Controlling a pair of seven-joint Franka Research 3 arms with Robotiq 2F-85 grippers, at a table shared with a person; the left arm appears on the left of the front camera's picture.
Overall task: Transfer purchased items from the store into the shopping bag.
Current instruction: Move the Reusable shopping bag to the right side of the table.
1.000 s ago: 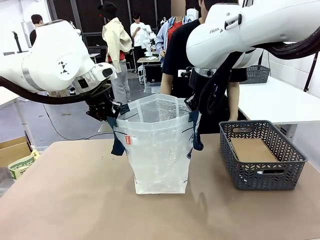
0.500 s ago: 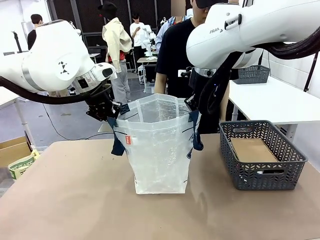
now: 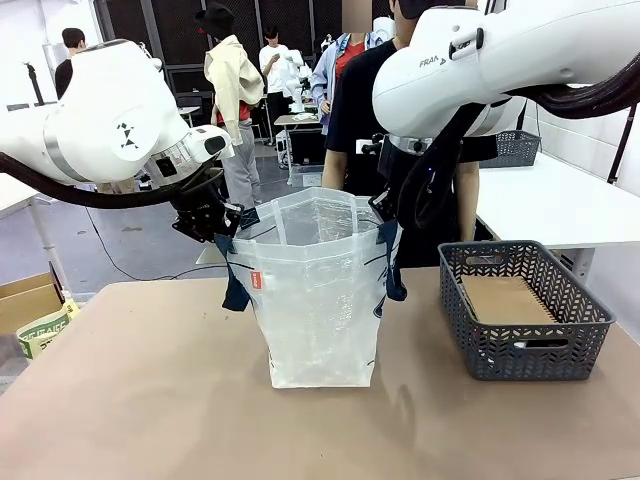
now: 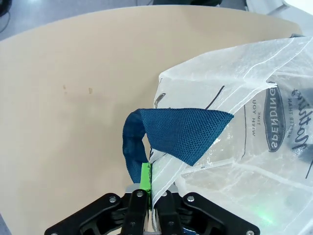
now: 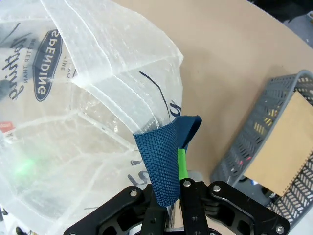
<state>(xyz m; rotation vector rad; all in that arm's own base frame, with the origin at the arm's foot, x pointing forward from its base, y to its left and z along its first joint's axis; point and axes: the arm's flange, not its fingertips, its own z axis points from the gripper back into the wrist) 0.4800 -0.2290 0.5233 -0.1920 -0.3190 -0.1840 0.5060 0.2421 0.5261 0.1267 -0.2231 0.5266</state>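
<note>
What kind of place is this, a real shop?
Probably a robotics lab staged as a shop checkout: robot arms hold a shopping bag open on a table, a grey basket beside it, a white table behind.

Tan desk (image 3: 150, 400). Dark grey lattice basket (image 3: 530, 352) at right, upright, flat cardboard sheet (image 3: 505, 298) inside. Person in black top (image 3: 352, 110) at far edge. Cardboard box (image 3: 25, 298) left, on floor. Second grey basket (image 3: 512, 148) on white desk (image 3: 560, 205) behind.
</note>
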